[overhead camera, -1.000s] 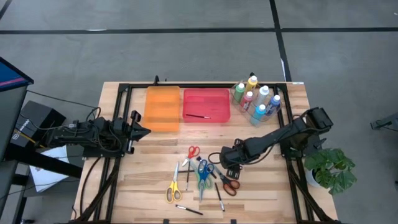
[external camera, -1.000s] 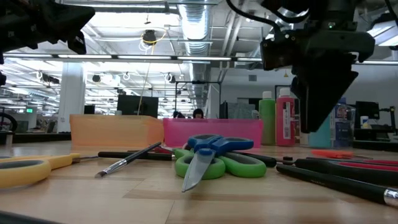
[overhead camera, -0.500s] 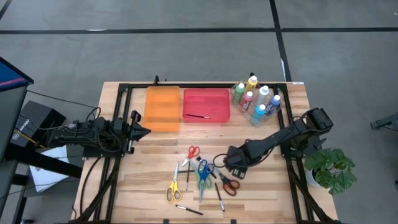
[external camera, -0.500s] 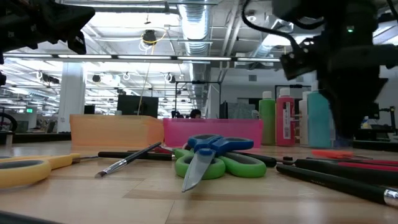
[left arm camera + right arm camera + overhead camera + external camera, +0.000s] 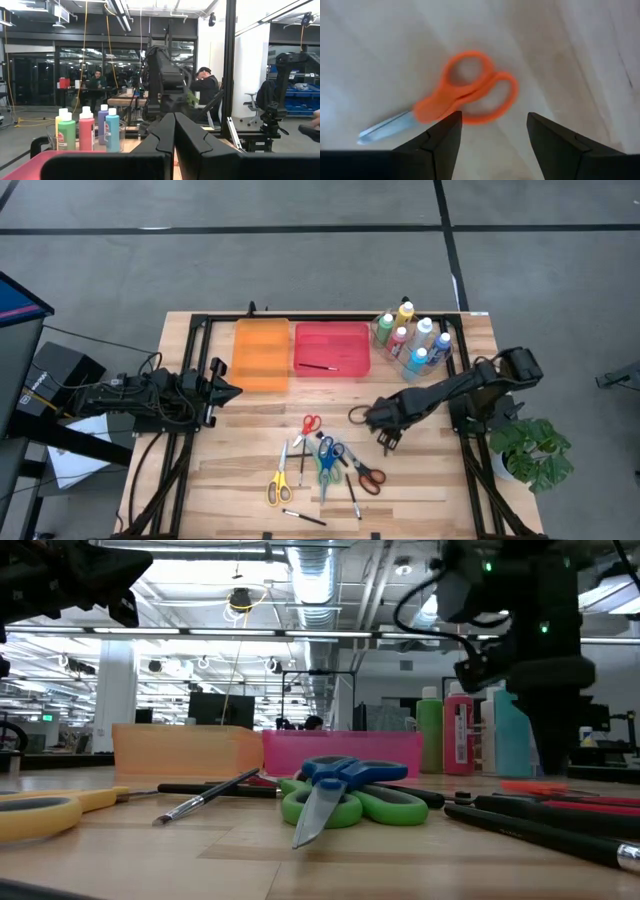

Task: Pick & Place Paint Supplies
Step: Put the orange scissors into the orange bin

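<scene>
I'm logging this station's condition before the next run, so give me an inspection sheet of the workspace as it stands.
Surface: wooden table, dark frame rails.
Job's things: paint bottles clustered at the far right corner; one brush in the red tray; orange tray looks empty; scissors and brushes scattered near the front; orange-handled scissors under the right wrist camera.
Clutter: nothing seen.
Grippers: left gripper shut, parked beside the orange tray; right gripper open above the orange-handled scissors, empty.
Cables: bundle along the left arm.
Surroundings: potted plant right of table; people seated beyond.
</scene>
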Tool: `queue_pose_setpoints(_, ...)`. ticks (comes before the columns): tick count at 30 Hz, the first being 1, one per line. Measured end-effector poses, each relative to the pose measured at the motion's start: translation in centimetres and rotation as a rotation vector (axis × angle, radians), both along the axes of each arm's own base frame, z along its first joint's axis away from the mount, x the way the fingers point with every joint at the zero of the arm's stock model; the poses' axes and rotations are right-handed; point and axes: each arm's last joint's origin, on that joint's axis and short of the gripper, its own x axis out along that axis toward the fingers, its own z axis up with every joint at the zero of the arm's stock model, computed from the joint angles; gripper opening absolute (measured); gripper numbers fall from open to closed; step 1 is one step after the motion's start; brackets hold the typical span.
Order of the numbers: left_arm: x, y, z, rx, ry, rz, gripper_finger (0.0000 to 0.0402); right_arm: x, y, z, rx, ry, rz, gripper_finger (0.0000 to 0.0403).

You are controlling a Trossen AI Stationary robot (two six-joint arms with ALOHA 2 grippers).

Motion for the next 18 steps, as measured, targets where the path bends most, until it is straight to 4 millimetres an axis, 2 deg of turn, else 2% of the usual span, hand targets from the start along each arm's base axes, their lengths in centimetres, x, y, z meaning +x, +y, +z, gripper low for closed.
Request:
queue_pose_setpoints(8,-0.1,0.0,0.2,0.000,-0.025,0.000,0.0002,-3.4,-2.1,-0.4,0.047,-0.140,-0.195,0.0204)
queue_pose_setpoints(14,-0.1,0.0,0.2,0.000,-0.026,0.000,0.0002,-3.6,-2.2,-0.7,0.060,-0.170,-0.226,0.0193)
queue_pose_setpoints(18,-0.1,0.0,0.2,0.000,-0.026,0.000,0.0002,-3.2,-2.4,-1.8,0.045,-0.123,-0.228,0.0189)
